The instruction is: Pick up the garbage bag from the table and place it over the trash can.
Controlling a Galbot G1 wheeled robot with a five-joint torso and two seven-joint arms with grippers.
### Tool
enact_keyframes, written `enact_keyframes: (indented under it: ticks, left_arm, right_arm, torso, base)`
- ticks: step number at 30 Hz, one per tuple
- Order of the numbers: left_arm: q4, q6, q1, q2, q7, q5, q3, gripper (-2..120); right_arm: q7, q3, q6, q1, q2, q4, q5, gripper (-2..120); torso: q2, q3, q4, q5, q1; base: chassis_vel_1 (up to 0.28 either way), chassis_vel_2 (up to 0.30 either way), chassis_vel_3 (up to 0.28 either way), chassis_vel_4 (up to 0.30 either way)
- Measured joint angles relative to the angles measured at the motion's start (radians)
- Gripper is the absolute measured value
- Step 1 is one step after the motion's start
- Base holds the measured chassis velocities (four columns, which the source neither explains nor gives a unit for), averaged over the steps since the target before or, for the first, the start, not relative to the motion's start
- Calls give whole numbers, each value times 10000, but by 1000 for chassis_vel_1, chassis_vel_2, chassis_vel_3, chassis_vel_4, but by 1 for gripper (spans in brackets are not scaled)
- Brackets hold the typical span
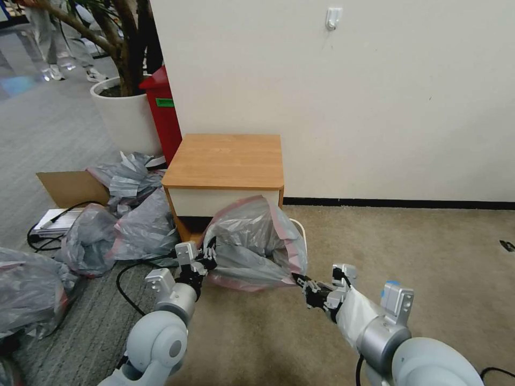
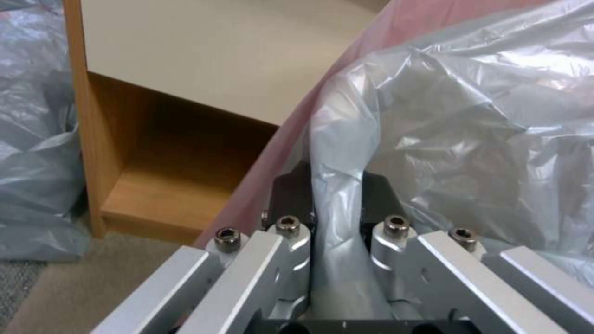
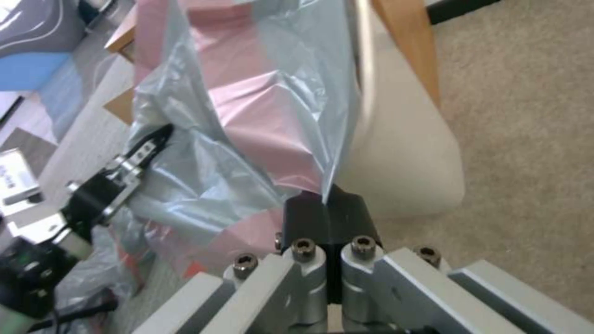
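Grippers stretching a garbage bag in front of the nightstand.

Orange-brown wooden table point(image 1: 222, 161) with a white drawer front is standing against the wall, its top bare, while the thin translucent grey garbage bag point(image 1: 252, 244) with the pinkish-red rim band is hanging spread between both arms just in front of it, low over the carpet. Behind the bag, the small cream plastic trash can point(image 3: 402, 162) with rounded corners is sitting beside the table's lower corner. Left gripper point(image 2: 334, 195) is pinching a bunched fold of the bag's grey film between its dark fingers. Right gripper point(image 3: 328, 208) is pressing its black pads together on the bag's edge near the rim band.
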Motion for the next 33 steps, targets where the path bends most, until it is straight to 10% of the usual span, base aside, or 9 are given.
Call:
enact_keyframes:
  ticks: [9,33]
  left_arm:
    - [10,11,-31,-17,-10,-25,41,8]
    - [384,169,-318,47,-255,456,437,8]
  right_arm:
    - [0,17,-65,0,70,188,-113,0]
    - [-4246,334,414,1200,565,-138,-6416,85]
  torso:
    - [0,0,0,0,0]
    - [0,0,0,-1,0]
  base:
    - [0,0,0,0]
    - [0,0,0,0]
